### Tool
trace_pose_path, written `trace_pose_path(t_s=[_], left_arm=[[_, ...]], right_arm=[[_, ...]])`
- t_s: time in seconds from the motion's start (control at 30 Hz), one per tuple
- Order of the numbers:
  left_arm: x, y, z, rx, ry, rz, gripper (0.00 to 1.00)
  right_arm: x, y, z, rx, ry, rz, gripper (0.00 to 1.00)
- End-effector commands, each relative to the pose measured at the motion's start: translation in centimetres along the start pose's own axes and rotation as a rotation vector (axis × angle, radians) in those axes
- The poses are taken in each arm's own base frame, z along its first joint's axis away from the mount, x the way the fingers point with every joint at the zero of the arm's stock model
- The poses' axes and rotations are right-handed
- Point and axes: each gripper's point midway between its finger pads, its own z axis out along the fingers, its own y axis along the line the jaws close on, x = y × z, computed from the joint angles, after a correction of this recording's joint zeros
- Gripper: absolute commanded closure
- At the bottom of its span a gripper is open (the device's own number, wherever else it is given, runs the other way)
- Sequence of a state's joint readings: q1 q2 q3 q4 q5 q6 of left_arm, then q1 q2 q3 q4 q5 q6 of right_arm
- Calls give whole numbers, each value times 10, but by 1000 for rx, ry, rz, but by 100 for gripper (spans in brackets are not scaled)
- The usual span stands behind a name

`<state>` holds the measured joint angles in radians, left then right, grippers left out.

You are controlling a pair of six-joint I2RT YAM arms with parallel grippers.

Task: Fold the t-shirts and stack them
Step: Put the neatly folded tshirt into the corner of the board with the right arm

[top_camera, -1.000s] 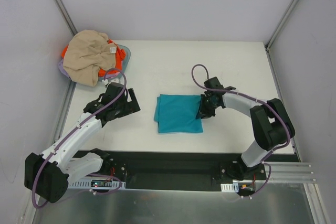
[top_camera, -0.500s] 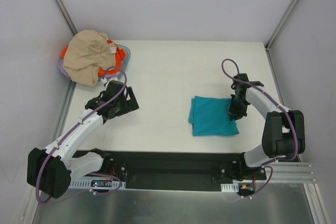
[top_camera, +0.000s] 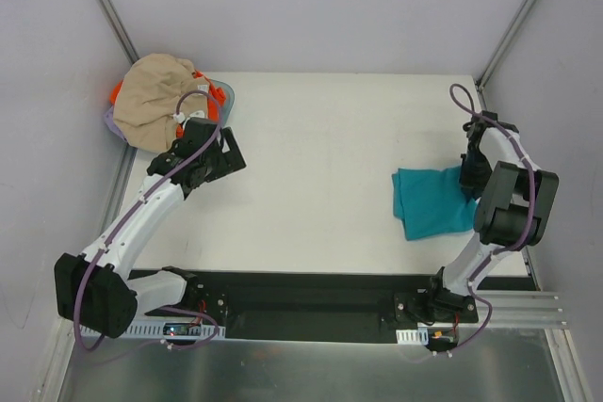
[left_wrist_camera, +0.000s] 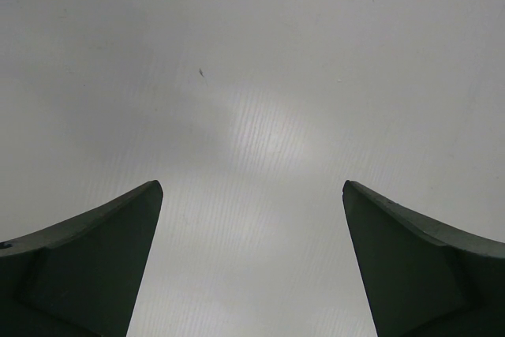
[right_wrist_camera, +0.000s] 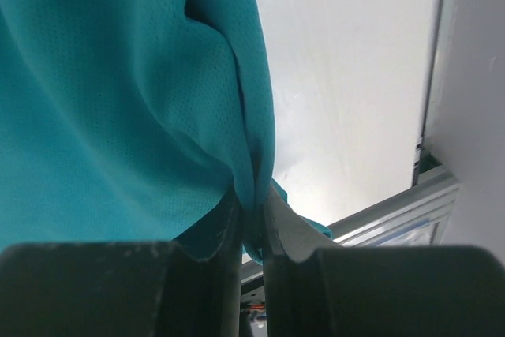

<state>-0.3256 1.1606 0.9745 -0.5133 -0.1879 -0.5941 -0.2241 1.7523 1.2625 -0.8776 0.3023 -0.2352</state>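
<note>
Between the fingers of the right gripper (right_wrist_camera: 254, 209) a fold of the teal t-shirt (top_camera: 429, 202) is pinched, the jaws drawn almost together on the cloth's right edge. The rest of the shirt is spread flat on the table (top_camera: 320, 138) to that gripper's left, folded into a rough rectangle with its near corner a little ragged. The table's right edge and a metal rail (right_wrist_camera: 394, 215) are seen just beyond the gripper.

The step in hand is judged to be parking this folded shirt at the side as the base of the stack. To do it well, the pinched edge should be kept low and laid down without slack, so the fold is not pulled open. The jaws should be parted fully before any lift, so the mesh is not snagged and carried up. Room should be left before the table edge.

Over on the other side, the left gripper (left_wrist_camera: 252, 195) is held with its jaws wide apart and nothing between them, only bare table below. Just beside it, the beige t-shirt (top_camera: 155, 101) is heaped over the orange t-shirt (top_camera: 116, 93) in the basket (top_camera: 226, 96), neither yet folded.
</note>
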Motion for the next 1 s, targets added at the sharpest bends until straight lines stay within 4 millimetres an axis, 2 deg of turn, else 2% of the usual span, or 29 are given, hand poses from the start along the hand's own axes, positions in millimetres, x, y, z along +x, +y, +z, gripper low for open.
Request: trace_pose_path(t_s=[0.0,0.07,0.2,0.4,0.53,0.57,0.6,0.83,0.87,0.9,0.93,0.97], left_arm=[[-22,1,-1,-14,-37,5,1],[-26,2,2,-24,-39,-1,1],[-29,3,5,-34,-35,-8,1],[-33,-1,5,-15,-30,-7,1],[-36,0,3,-15,-42,-9,1],[-36,0,2,-14,-45,-12,1],[-37,0,1,-11,-47,-15,1],[-36,-4,-7,21,-51,-45,1],[-35,-5,-7,29,-46,-51,1],[-34,-5,-9,34,-47,-56,1],[-32,-5,-11,40,-45,-64,1],[-29,-5,-11,42,-42,-77,1]], right_arm=[[-29,-34,2,53,10,-76,86],[-44,-46,0,93,-16,-83,86],[-40,-72,7,154,40,-68,85],[-17,-82,6,164,113,-18,85],[-13,-85,7,174,128,-7,81],[-14,-85,6,181,129,-1,77],[-14,-86,6,182,129,2,59],[-31,-83,-19,162,37,83,24],[-36,-77,-30,147,-7,83,20],[-38,-73,-36,135,-36,83,7],[-44,-67,-42,125,-79,82,2],[-48,-55,-59,99,-147,64,3]])
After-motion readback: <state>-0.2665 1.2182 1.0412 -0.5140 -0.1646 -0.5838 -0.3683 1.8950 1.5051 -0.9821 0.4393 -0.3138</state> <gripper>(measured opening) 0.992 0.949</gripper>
